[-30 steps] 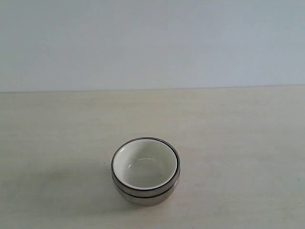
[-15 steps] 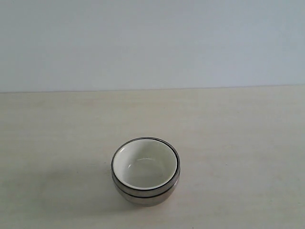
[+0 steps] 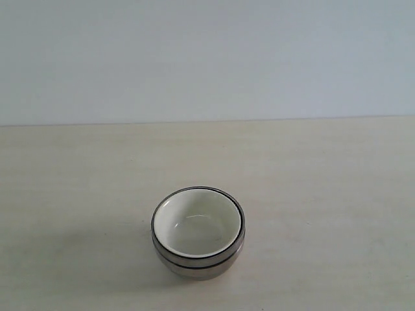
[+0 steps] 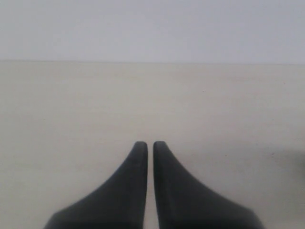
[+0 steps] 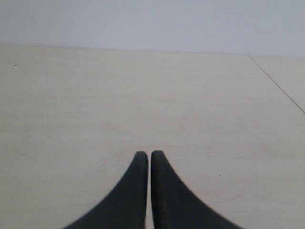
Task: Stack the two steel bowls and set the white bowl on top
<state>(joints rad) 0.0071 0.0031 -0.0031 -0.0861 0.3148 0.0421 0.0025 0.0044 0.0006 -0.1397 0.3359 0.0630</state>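
progress: I judge it done, white bowl (image 3: 198,223) nested in stacked steel bowls (image 3: 194,269)
jaws: left gripper (image 4: 150,145), right gripper (image 5: 149,155) both together, empty

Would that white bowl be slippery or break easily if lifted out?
Probably slippery: the white bowl looks glossy inside. Likely fragile if dropped, as it looks ceramic. Nested in the steel bowls, it might catch coming out.

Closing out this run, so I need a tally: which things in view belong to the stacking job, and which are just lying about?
Job: white bowl, sitting in the steel bowls; left gripper and right gripper, both shut, holding nothing.
Not the job: the table; the wall behind.
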